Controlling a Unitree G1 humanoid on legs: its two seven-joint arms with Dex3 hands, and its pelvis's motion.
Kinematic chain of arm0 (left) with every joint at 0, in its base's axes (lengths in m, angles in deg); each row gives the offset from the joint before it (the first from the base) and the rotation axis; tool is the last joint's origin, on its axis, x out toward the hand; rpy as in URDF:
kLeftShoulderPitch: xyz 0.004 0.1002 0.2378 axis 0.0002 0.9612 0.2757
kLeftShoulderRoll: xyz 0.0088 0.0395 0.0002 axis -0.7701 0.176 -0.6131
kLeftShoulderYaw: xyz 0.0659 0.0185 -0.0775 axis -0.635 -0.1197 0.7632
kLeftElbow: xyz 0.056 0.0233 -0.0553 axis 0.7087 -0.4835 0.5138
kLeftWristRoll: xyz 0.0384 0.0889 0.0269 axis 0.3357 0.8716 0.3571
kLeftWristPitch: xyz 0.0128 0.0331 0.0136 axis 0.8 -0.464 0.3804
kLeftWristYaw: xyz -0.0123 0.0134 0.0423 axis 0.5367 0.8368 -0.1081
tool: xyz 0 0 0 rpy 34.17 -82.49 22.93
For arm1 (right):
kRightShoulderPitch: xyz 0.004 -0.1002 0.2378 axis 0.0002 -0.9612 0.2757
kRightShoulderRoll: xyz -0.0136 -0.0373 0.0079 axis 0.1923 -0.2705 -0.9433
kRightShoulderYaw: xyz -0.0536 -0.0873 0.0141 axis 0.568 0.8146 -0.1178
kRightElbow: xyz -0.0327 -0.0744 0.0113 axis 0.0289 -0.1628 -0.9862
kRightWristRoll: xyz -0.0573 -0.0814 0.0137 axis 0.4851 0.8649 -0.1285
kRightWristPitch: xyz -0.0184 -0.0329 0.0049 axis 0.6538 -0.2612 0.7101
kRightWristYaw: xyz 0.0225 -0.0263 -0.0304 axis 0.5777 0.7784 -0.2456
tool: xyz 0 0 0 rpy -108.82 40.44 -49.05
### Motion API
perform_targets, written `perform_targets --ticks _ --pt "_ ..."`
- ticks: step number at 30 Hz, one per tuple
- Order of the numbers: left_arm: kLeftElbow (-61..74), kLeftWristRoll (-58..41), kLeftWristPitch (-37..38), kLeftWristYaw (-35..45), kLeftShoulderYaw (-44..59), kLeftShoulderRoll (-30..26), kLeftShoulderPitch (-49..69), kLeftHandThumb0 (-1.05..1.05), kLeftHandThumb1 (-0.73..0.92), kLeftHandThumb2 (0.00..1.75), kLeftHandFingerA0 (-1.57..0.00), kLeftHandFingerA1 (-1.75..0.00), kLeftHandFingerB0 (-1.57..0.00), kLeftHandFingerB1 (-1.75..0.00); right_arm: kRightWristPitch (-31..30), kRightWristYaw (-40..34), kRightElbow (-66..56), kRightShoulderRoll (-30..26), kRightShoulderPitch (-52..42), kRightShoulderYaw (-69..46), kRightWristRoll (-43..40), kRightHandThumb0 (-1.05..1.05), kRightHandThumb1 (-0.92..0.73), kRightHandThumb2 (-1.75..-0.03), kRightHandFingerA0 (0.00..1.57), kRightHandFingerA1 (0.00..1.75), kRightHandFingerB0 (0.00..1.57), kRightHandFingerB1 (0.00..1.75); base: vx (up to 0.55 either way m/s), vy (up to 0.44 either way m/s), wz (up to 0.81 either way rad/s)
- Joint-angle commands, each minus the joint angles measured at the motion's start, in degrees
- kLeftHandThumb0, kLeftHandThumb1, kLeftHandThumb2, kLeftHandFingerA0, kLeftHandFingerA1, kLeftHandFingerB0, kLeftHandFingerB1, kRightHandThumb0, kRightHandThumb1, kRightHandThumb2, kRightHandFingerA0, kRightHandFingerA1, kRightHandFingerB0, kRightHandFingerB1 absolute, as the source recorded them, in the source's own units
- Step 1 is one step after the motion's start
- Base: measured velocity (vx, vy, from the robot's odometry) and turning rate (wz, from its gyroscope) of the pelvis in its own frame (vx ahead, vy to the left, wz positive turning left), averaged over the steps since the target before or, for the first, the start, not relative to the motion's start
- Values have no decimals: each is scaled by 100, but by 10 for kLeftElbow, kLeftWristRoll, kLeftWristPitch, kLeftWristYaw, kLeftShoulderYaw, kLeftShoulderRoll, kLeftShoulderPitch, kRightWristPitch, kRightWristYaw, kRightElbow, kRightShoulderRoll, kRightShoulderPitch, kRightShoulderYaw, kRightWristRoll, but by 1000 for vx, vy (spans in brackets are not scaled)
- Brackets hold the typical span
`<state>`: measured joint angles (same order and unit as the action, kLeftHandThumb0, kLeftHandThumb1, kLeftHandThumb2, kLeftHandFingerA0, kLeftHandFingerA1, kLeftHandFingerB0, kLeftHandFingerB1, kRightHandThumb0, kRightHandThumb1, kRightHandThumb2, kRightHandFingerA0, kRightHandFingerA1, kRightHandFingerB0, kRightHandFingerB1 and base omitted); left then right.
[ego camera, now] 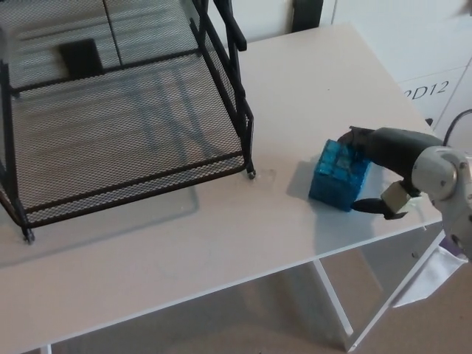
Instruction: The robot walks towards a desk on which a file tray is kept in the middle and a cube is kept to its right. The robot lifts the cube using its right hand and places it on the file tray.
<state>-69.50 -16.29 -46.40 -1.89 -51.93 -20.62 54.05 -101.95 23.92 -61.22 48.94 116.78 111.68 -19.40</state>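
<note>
A translucent blue cube sits on the white desk, to the right of the black wire-mesh file tray. My right hand comes in from the right edge and is open around the cube's right side. Its fingers lie over the cube's top far edge and the thumb is at its near right corner. The cube still rests on the desk surface. My left hand does not show.
The tray has upright black frame bars along its right side, between the cube and the mesh shelf. The desk's right edge runs just under my hand. White cabinets stand beyond the desk.
</note>
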Motion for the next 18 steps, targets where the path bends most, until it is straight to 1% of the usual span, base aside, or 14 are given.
perform_targets --ticks 1,2,5,6,8,9,10,11,12,14,15,16,17,18 --pt "3 7 31 -3 -7 -3 3 -75 91 67 -45 -45 -30 -37 -19 -14 -10 31 -7 -2 20 -76 -67 -60 18 48 6 31 0 0 0" --pt "3 8 30 -7 -9 -3 2 -74 92 68 -46 -46 -31 -37 -22 -23 -8 41 -8 -7 18 -77 -51 -89 16 56 5 33 0 0 0" --pt "-3 12 36 -8 -16 -4 0 -75 92 68 -44 -45 -30 -37 -27 -35 -6 59 -6 -2 31 -78 -52 -90 15 55 5 30 0 0 0" --pt "-2 12 34 -10 -18 -3 -1 -76 92 68 -47 -46 -31 -37 -34 -33 -8 59 -5 4 41 -86 -57 -95 22 61 3 22 0 0 0" --pt "-3 11 29 -14 -21 -1 -5 -76 92 68 -46 -46 -30 -37 -60 -31 -17 66 -4 16 61 -85 -56 -96 21 59 3 23 0 0 0" --pt "-4 14 30 -17 -25 -2 -6 -76 92 69 -45 -46 -30 -37 -70 -60 -15 80 -12 16 72 -80 -69 -61 27 54 9 26 0 0 0" --pt "-3 14 31 -17 -28 0 -5 -75 92 70 -45 -45 -30 -37 -81 -75 -18 86 -23 9 74 -82 -55 -93 27 60 6 31 0 0 0" --pt "-1 13 33 -16 -29 0 -3 -75 92 70 -44 -45 -30 -37 -89 -90 -15 96 -28 6 77 -84 -56 -91 28 60 8 39 0 0 0" --pt "1 11 37 -13 -29 1 0 -75 92 70 -45 -46 -30 -38 -99 -101 -18 102 -35 0 79 -78 -54 -91 24 56 6 41 0 0 0" --pt "3 10 42 -11 -31 4 0 -75 92 70 -45 -46 -30 -38 -121 -118 -23 117 -51 -18 78 -76 -53 -91 23 55 6 37 0 0 0" --pt "5 12 43 -11 -33 4 2 -75 92 71 -45 -45 -29 -38 -127 -129 -25 131 -59 -34 68 -72 -64 -60 25 47 14 26 0 0 0" --pt "3 9 37 -9 -33 8 -4 -76 92 70 -45 -45 -29 -37 -141 -144 -19 147 -69 -51 61 -71 -52 -87 20 53 6 38 0 0 0" --pt "3 9 36 -9 -33 8 -4 -76 92 70 -45 -45 -29 -37 -142 -146 -18 150 -71 -55 62 -71 -52 -87 20 53 6 38 0 0 0" --pt "0 11 32 -13 -35 11 -10 -75 92 70 -46 -46 -30 -37 -143 -155 -17 152 -79 -58 69 -67 -51 -84 24 54 9 40 0 0 0"
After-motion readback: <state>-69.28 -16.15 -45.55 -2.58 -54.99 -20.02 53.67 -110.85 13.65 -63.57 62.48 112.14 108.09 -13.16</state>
